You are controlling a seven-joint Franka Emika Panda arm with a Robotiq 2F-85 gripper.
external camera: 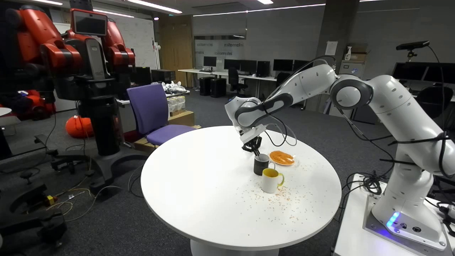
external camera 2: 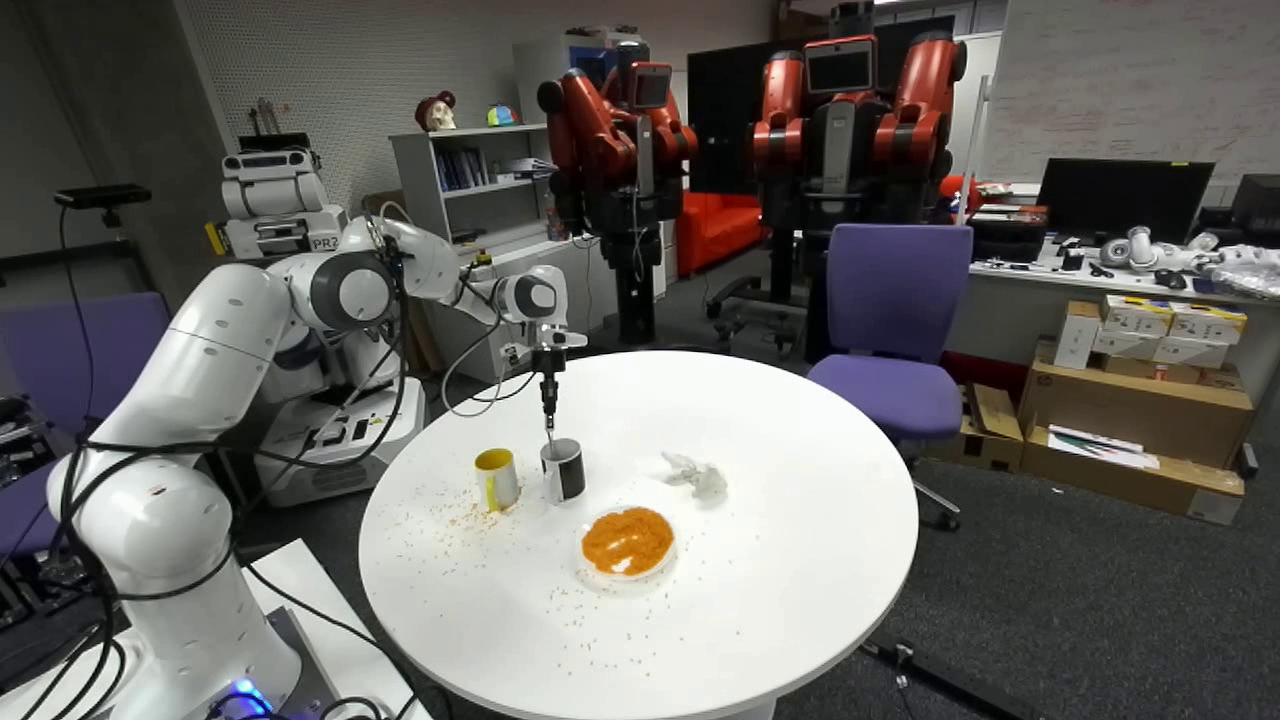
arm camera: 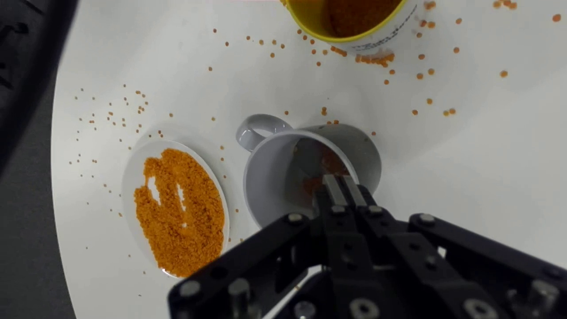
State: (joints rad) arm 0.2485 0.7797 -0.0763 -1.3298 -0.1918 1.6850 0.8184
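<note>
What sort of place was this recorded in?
Most likely a robotics lab: it has red two-armed robots, a whiteboard with writing and a row of monitors.

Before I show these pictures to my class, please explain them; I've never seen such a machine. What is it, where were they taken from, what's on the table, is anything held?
The machine is a white robot arm, ending in a black gripper with two fingers. Two wide pictures come from cameras outside the robot; the close-up from one on its wrist. On the round white table stand a black and grey mug and a white, yellow-lined mug. Nearby are a plate of orange grains and a crumpled whitish thing. More lie scattered about and inside the yellow-lined mug. The gripper's fingertips are at the black and grey mug's rim; whether they hold anything, I can't tell.
</note>
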